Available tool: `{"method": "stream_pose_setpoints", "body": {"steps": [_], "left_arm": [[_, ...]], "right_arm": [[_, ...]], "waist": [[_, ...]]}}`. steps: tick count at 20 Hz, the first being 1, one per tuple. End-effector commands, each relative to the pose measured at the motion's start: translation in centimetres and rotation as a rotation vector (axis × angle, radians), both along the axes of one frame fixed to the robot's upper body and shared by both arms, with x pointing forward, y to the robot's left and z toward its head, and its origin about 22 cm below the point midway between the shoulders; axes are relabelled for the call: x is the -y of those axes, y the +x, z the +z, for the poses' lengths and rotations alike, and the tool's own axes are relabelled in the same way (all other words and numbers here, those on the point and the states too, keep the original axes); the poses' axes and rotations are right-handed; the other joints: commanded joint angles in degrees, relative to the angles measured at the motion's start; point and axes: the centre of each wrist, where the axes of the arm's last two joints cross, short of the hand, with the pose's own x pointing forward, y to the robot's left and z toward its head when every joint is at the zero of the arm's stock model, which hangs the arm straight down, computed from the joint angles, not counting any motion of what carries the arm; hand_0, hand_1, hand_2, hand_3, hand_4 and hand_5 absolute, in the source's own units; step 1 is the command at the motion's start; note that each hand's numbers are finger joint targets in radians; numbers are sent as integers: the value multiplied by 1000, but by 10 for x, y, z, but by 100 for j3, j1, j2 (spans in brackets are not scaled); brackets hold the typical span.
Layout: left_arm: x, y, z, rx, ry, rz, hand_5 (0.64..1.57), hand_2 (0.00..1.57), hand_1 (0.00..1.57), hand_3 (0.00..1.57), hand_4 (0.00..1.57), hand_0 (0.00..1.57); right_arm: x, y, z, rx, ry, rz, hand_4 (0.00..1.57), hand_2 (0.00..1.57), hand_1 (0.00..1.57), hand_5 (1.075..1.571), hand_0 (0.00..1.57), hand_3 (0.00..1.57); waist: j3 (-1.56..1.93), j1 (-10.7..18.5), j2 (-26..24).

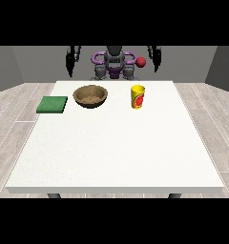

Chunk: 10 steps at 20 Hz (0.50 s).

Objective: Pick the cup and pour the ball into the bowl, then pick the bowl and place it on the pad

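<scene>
grey walls stood behind the white worktop (111,152). yellow cup (138,96) sat just right of the brown bowl (90,96), green pad (52,104) left of it. both hands (70,59) (155,56) hung raised, fingers unreadable. nothing begun; grasping the cup came first, i'd judge.

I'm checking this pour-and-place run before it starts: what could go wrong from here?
Nothing is grasped yet; both hands hang raised behind the table, the one at the view's right and the one at the view's left.

1. The yellow cup stands apart from the wooden bowl, so a tilt begun too early might send the ball onto the white table.

2. The green pad lies at the table's edge, so a bowl set off-centre might overhang it.
</scene>
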Motion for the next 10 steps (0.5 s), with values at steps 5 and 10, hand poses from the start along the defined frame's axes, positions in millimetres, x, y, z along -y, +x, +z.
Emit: {"method": "stream_pose_setpoints", "body": {"steps": [5,10], "left_arm": [[-10,1,27,7,29,15,1566,0,0,0,664,0],[13,-18,23,-279,-220,124,1564,0,0,0,634,0]], "right_arm": [[8,3,30,19,-22,-5,875,0,0,1533,0,0],[-4,-24,35,-211,191,-63,860,0,0,1530,0,0]], "waist": [[-169,5,-1412],[-204,-398,-2378]]}}
